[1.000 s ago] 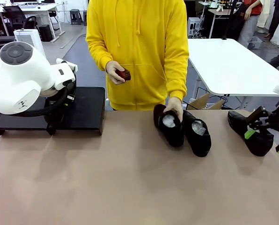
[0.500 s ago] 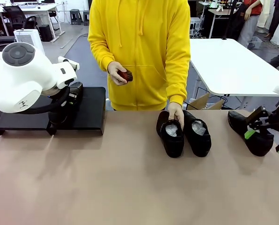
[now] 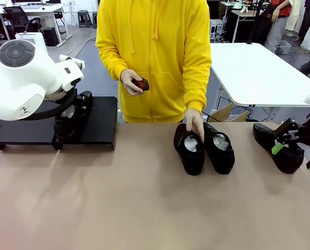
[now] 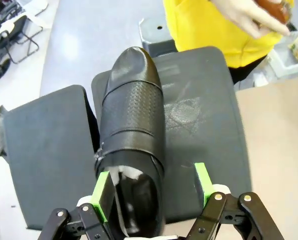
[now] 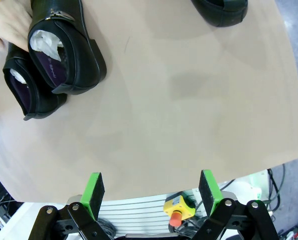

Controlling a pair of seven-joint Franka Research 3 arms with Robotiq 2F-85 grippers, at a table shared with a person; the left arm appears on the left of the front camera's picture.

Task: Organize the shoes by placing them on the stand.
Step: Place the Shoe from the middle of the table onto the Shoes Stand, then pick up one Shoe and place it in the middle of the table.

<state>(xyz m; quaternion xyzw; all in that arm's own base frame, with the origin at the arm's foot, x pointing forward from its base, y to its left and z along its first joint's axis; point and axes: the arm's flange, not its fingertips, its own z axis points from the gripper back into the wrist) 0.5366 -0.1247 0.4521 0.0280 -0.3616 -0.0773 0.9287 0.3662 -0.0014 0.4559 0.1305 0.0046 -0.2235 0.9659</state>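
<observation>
- Left gripper (image 4: 151,187) sits at the heel of a shoe (image 4: 131,125) on the stand (image 4: 204,115). Jaws are spread wide, one pad (image 4: 103,192) right by the heel and the other clear of it, so no grip on anything.
- That shoe lies flat on the stand, toe pointing away from the wrist, paper stuffing showing at the opening. Reads as shoe one placed, 3 to go.
- Nxt move, prob: lift straight up and back off w/o nudging the heel, esp. w/ that near pad so close, then go for another shoe.
- Right gripper (image 5: 151,192) hangs wide open w/ nothing btwn the pads, at the right end of the table (image 3: 144,208), high up and well short of the lone shoe (image 3: 280,140) there. That one looks like the easy pick.
- Middle pair (image 3: 220,151) stands side by side nr the far edge, touching. A person's hand (image 3: 194,124) rests on the left one of the two, so that's in the way.
- Person's other hand holds a small brown brush (image 3: 139,83) at chest height, off the table.
- Stand has bare room beside the placed shoe, but the left arm (image 3: 25,78) hides much of it from the front.
</observation>
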